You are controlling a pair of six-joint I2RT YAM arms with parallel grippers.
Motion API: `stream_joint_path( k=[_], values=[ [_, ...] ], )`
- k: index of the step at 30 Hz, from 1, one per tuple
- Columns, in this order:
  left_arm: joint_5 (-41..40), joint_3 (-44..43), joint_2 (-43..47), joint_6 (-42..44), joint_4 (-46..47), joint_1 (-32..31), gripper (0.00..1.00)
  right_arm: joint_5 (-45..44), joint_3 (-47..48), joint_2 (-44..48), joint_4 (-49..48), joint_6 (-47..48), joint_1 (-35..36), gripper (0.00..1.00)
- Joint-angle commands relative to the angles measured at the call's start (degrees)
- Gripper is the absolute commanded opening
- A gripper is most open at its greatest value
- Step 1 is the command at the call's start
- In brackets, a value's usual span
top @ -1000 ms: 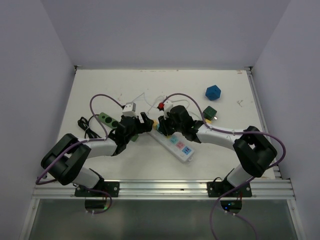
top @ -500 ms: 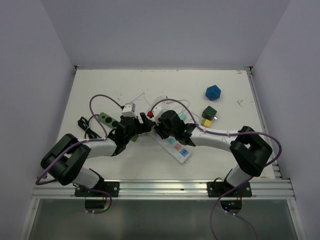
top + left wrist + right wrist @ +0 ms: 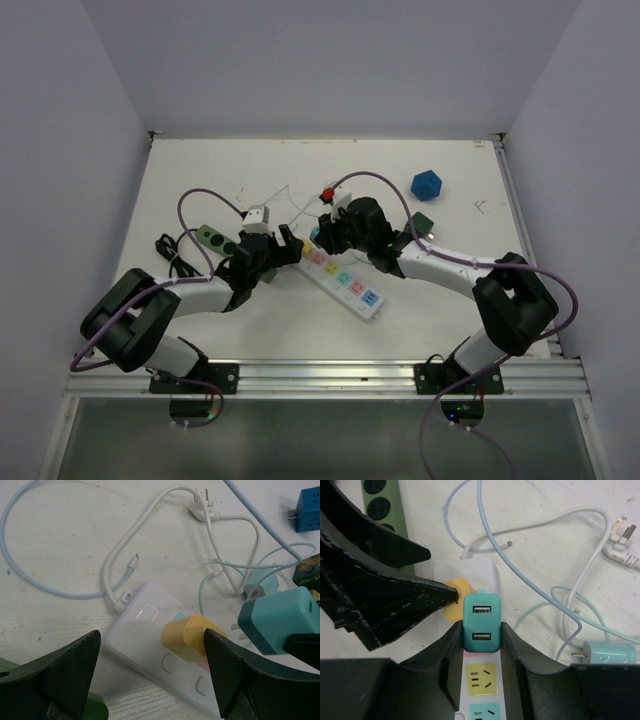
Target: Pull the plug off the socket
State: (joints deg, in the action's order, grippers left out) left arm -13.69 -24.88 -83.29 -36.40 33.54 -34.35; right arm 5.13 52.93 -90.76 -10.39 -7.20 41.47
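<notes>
Black-jointed arms (image 3: 190, 293) with white links, looping purple cables (image 3: 183, 205), matte black left hand (image 3: 150, 672), right hand (image 3: 481, 645)

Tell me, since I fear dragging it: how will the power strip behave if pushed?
The power strip looks like rigid, light plastic, so it would probably slide rather than flex. Its loosely looped white cord likely offers little anchoring.

Teal charger (image 3: 280, 617) is held up in the right claw near the yellow plug (image 3: 186, 636), perhaps crowding the left claw (image 3: 151, 636).
</notes>
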Motion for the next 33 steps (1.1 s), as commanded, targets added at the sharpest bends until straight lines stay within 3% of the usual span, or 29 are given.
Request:
stream_joint_path(
  k=[1,7,14,19,26,33],
  values=[
    [-0.46,0.98,-1.35,4.67,-12.18,-0.02,0.88,0.33,0.34,5.15,-3.76,-2.02,-0.07,0.00],
    [1.30,-1.74,0.14,5.72,-14.02,-0.10,0.88,-2.84,-0.98,5.25,-1.82,-7.98,-5.69,0.02],
    [4.55,-7.19,0.58,8.72,-16.49,-0.10,0.89,5.06,-2.74,-0.38,-5.94,-16.78,-14.04,0.07],
    [6.48,-10.88,1.11,10.21,-18.77,-0.10,0.89,9.55,-3.27,-3.37,-8.94,-20.83,-16.69,0.15],
    [9.38,-12.91,4.27,11.61,-20.09,-0.10,0.90,11.05,-2.39,-4.87,-8.33,-21.71,-18.62,0.46],
    [11.67,-14.66,3.40,16.27,-19.65,-1.68,0.91,10.96,-1.69,-0.04,-3.94,-18.82,-18.62,0.55]
  ],
)
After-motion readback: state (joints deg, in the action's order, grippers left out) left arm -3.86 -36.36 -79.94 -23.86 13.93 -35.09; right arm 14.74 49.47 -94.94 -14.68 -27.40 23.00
